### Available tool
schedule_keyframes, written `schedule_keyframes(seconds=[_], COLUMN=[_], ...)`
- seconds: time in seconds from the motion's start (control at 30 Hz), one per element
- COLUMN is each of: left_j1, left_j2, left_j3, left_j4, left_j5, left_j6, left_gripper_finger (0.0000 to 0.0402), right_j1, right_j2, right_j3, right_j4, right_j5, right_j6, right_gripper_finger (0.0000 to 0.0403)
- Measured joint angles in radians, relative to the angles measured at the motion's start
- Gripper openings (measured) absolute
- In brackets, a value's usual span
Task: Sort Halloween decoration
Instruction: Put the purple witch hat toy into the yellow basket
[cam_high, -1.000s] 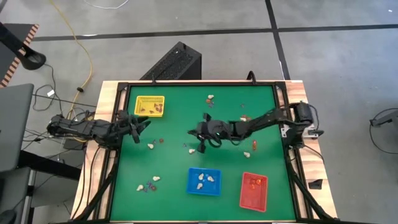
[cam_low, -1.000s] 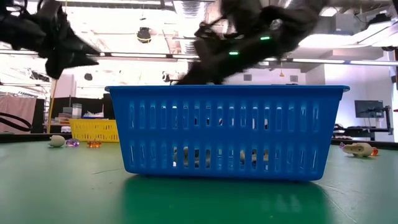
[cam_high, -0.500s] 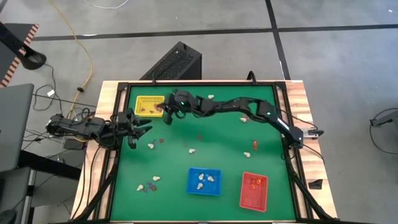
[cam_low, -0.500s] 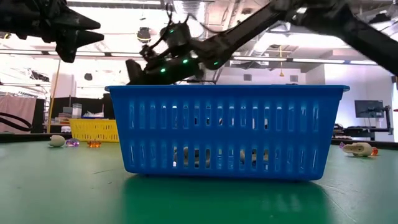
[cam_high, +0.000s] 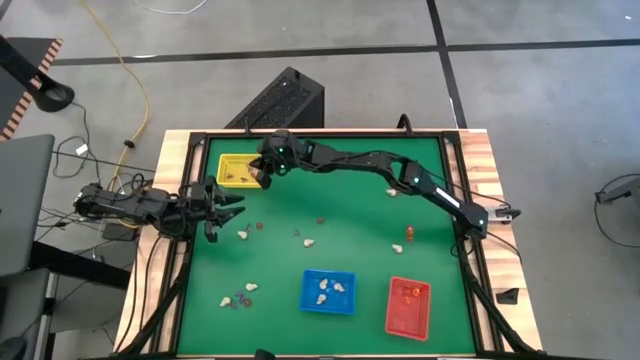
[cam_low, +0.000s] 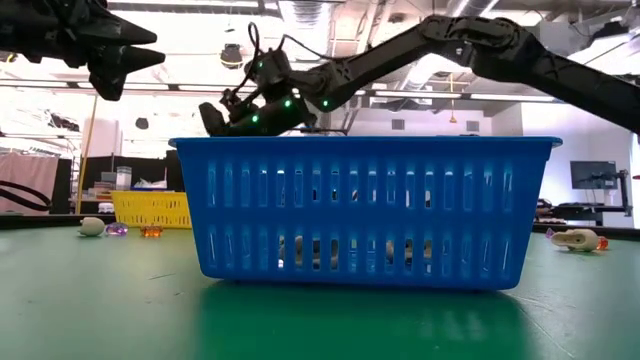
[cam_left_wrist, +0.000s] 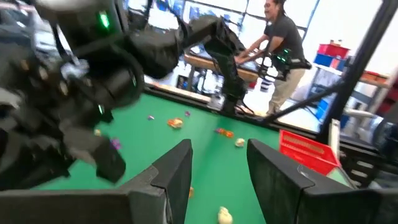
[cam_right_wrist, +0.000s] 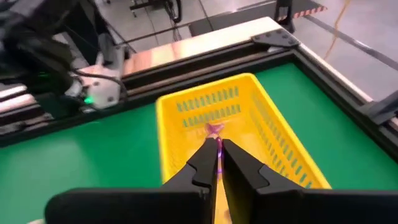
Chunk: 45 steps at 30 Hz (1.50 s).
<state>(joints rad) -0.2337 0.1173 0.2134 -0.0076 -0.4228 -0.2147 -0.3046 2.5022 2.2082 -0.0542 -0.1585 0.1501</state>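
My right gripper (cam_right_wrist: 219, 149) hangs over the yellow tray (cam_high: 240, 170) at the table's far left, its arm stretched across from the right. Its fingers stand almost together with a purple trinket (cam_right_wrist: 215, 130) at their tips. My left gripper (cam_high: 232, 203) waits open and level at the left edge, with nothing between its fingers (cam_left_wrist: 177, 171). Cream trinkets (cam_high: 243, 234) (cam_high: 309, 241) and an orange one (cam_high: 410, 232) lie loose on the green mat. The blue tray (cam_high: 328, 291) holds cream ones, and the red tray (cam_high: 408, 305) holds orange ones. My right gripper pinches the purple trinket (cam_right_wrist: 218, 155) between its two fingertips. The fingers slant down from the table's right side. The trinket sticks out past the tips, clear of the yellow tray's floor below it.
More trinkets lie near the front left (cam_high: 238, 296) and at the far edge (cam_high: 339, 156). A black frame (cam_high: 455, 150) rims the mat. In the low view the blue tray (cam_low: 365, 210) fills the foreground. A person (cam_left_wrist: 280, 50) stands beyond the table.
My right gripper has swung from the table's middle toward the far left edge and now hangs over the yellow tray, its arm stretched out. My left gripper has tipped up from slanting downward to level, staying near the left edge.
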Motion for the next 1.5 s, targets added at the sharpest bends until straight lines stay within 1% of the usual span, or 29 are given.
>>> schedule_keyframes(seconds=[0.1, 0.2, 0.37, 0.47, 0.53, 0.6, 0.73, 0.8, 0.9, 1.0, 1.1, 1.2, 1.37, 1.5], left_j1=[0.000, 0.000, 0.000, 0.000, 0.000, 0.000, 0.000, 0.000, -0.001, -0.001, 0.000, 0.000, 0.000, 0.000], left_j2=[0.000, 0.000, 0.000, 0.000, 0.000, 0.000, 0.006, 0.024, 0.081, 0.191, 0.339, 0.496, 0.774, 0.976], left_j3=[0.000, 0.000, 0.001, 0.001, 0.001, 0.001, 0.001, 0.000, -0.019, -0.041, -0.037, -0.020, 0.010, 0.076], left_j4=[-0.005, 0.005, 0.026, 0.023, 0.016, 0.003, -0.002, 0.033, 0.126, 0.195, 0.245, 0.316, 0.443, 0.459], left_j5=[0.027, 0.034, 0.034, 0.035, 0.047, 0.074, 0.149, 0.195, 0.238, 0.235, 0.227, 0.232, 0.205, 0.107], left_j6=[-0.015, -0.016, -0.021, -0.022, -0.022, -0.022, 0.002, 0.013, -0.017, -0.014, -0.015, -0.013, 0.024, 0.051], left_gripper_finger=[0.0143, 0.0143, 0.0143, 0.0143, 0.0143, 0.0143, 0.0143, 0.0143, 0.0143, 0.0143, 0.0143, 0.0143, 0.0143, 0.0143], right_j1=[0.001, 0.005, 0.001, -0.011, -0.022, -0.020, 0.022, 0.057, 0.114, 0.174, 0.240, 0.313, 0.427, 0.506], right_j2=[-0.026, -0.045, -0.045, -0.050, -0.079, -0.125, -0.239, -0.281, -0.344, -0.448, -0.557, -0.672, -0.903, -1.028], right_j3=[0.000, 0.000, 0.000, 0.000, -0.003, -0.003, 0.001, -0.015, -0.053, -0.139, -0.293, -0.511, -0.925, -1.236], right_j4=[-0.003, -0.001, -0.004, -0.058, -0.190, -0.322, -0.632, -0.757, -0.887, -0.913, -0.871, -0.765, -0.386, -0.013], right_j5=[-0.003, -0.002, 0.003, -0.003, -0.040, -0.047, -0.049, -0.050, -0.049, -0.044, 0.014, 0.110, 0.264, 0.368], right_j6=[0.000, -0.001, -0.001, 0.010, 0.017, -0.009, -0.118, -0.163, -0.214, -0.226, -0.188, -0.138, -0.025, 0.000], right_gripper_finger=[0.0063, 0.0087, 0.0151, 0.0191, 0.0211, 0.0222, 0.0227, 0.0223, 0.0215, 0.0206, 0.0197, 0.0188, 0.0179, 0.0178])
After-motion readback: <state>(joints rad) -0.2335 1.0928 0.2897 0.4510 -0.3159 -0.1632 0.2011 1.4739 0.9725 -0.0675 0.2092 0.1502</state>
